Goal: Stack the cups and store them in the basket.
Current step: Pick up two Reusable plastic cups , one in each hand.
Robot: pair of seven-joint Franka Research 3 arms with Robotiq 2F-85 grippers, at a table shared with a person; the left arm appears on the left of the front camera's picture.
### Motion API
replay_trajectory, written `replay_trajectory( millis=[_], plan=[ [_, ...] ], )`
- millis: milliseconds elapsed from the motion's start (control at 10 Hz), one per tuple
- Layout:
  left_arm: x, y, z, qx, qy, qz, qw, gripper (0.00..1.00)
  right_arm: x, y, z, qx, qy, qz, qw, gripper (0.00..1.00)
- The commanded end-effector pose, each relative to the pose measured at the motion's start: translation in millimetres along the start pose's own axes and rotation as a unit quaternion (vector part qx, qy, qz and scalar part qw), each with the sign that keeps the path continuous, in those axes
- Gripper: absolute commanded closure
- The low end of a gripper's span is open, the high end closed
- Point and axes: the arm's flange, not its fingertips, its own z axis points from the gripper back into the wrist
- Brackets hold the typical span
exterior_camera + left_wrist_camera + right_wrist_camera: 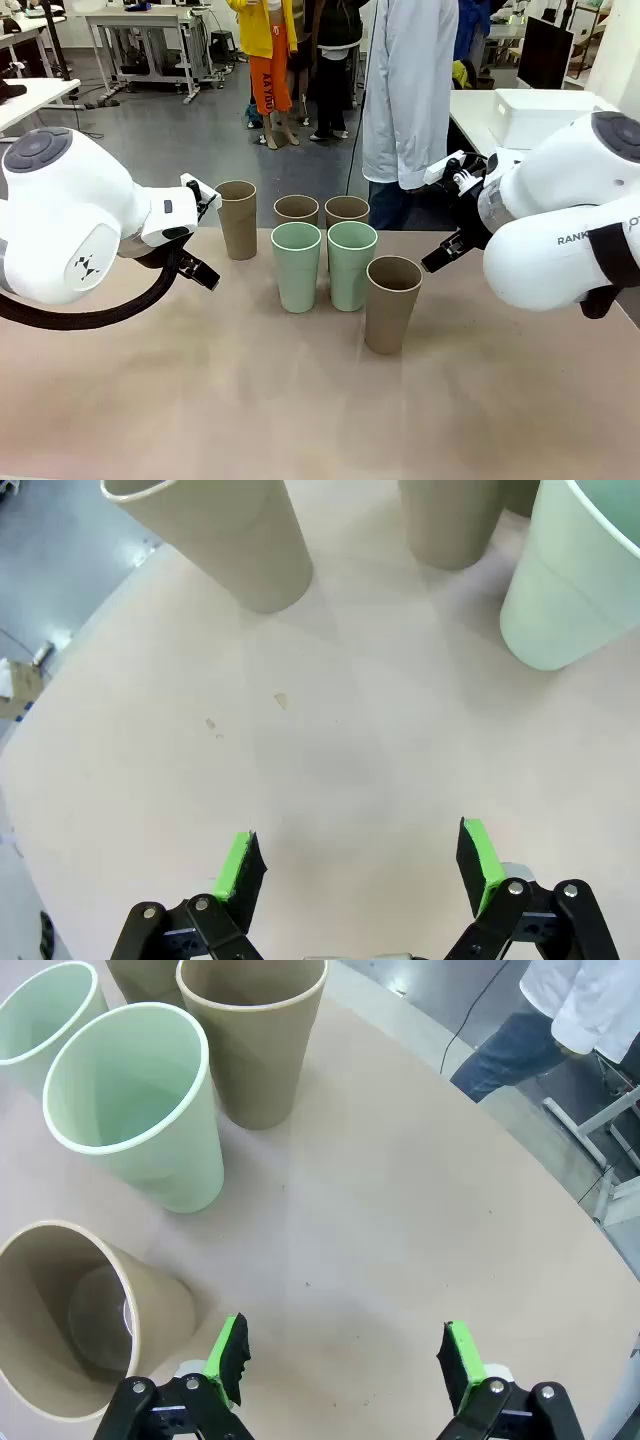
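Observation:
Six cups stand upright mid-table. Tan cups: one at far left (237, 220), two at the back (296, 209) (346, 209), one nearest the front (392, 304). Two mint cups (297, 266) (352, 265) stand side by side between them. My left gripper (209, 234) hangs open just left of the far-left tan cup (215, 540), nothing between its fingers (355, 855). My right gripper (441, 212) is open to the right of the front tan cup (70, 1310), holding nothing (340, 1355). A white box (545, 115) sits on another desk at the back right.
A person in a white coat (410, 90) stands at the table's far edge behind the cups; the jeans (510, 1050) show in the right wrist view. Bare tabletop (250, 400) spreads in front of the cups. The table's curved edge (70, 650) lies near my left gripper.

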Motion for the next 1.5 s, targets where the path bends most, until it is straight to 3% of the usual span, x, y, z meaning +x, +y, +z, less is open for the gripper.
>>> replay_trajectory(
  millis=[0,900,1000,1200,1400],
  plan=[
    [0.1,0.0,0.1,0.0,0.0,0.0,1.0,0.0,0.4,-0.4,0.6,0.0,-0.001,0.0,1.0,0.0],
    [0.0,0.0,0.0,0.0,0.0,0.0,1.0,0.0,0.0,0.1,0.0,0.0,0.0,0.001,1.0,0.0],
    [17.8,6.2,23.5,-0.031,-0.027,-0.025,0.999,0.0,20.8,-13.0,24.9,-0.009,-0.003,-0.008,1.0,0.0],
    [45.0,35.6,67.9,-0.07,-0.014,-0.039,0.997,0.0,48.7,-40.7,66.6,0.004,-0.007,-0.018,1.0,0.0],
    [53.9,65.8,106.8,-0.126,-0.008,-0.085,0.988,0.0,48.3,-76.2,104.9,0.076,-0.004,0.024,0.997,0.0]
  ],
)
